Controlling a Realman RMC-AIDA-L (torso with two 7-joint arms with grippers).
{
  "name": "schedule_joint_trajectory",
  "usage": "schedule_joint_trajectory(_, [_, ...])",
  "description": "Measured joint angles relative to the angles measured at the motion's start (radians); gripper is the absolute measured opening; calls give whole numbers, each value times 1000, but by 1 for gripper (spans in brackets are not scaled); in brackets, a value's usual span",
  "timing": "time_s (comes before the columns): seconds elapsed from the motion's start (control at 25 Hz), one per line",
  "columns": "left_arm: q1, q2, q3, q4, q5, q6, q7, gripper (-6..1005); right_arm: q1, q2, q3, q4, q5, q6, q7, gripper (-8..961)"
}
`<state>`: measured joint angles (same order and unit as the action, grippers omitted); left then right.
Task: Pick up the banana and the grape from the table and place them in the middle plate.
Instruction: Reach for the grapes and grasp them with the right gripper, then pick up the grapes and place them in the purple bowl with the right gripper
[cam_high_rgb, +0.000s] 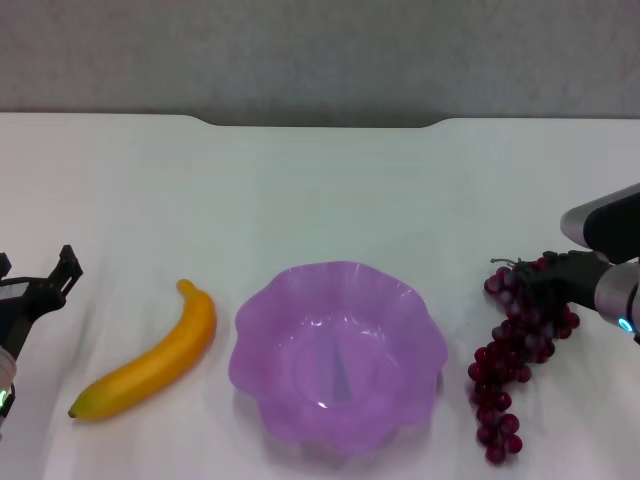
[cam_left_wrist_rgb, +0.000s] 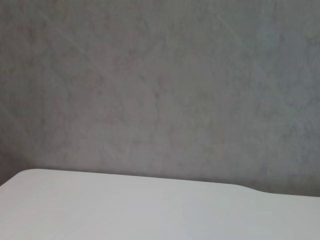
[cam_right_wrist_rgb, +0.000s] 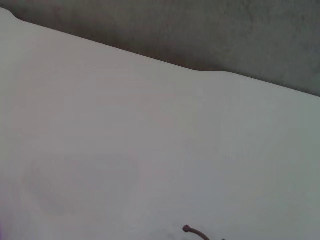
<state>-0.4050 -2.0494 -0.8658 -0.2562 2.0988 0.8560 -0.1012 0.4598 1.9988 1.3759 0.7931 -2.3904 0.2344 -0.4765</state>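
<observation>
In the head view, the right gripper (cam_high_rgb: 548, 285) is seen down on the upper end of the grape (cam_high_rgb: 515, 350), whose long axis runs toward the robot, just right of the middle plate (cam_high_rgb: 338, 350); its grip cannot be told. The left gripper (cam_high_rgb: 45, 290) is spread open, left of the banana (cam_high_rgb: 150, 365) (lying diagonally on the table (cam_high_rgb: 320, 190)).

The left wrist view shows only table and wall.

In the right wrist view, only a stem tip (cam_right_wrist_rgb: 192, 231) is seen.
</observation>
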Motion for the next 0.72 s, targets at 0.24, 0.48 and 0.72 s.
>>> schedule_joint_trajectory(0.24, [-1, 0, 2, 0, 1, 0, 0, 873, -6, 0, 0, -2, 0, -6, 0, 357])
schedule_joint_trajectory(0.48, [-2, 0, 2, 0, 1, 0, 0, 872, -6, 0, 0, -2, 1, -7, 0, 311])
schedule_joint_trajectory(0.72, [-1, 0, 0, 0, 1, 0, 0, 872, -6, 0, 0, -2, 1, -7, 0, 269])
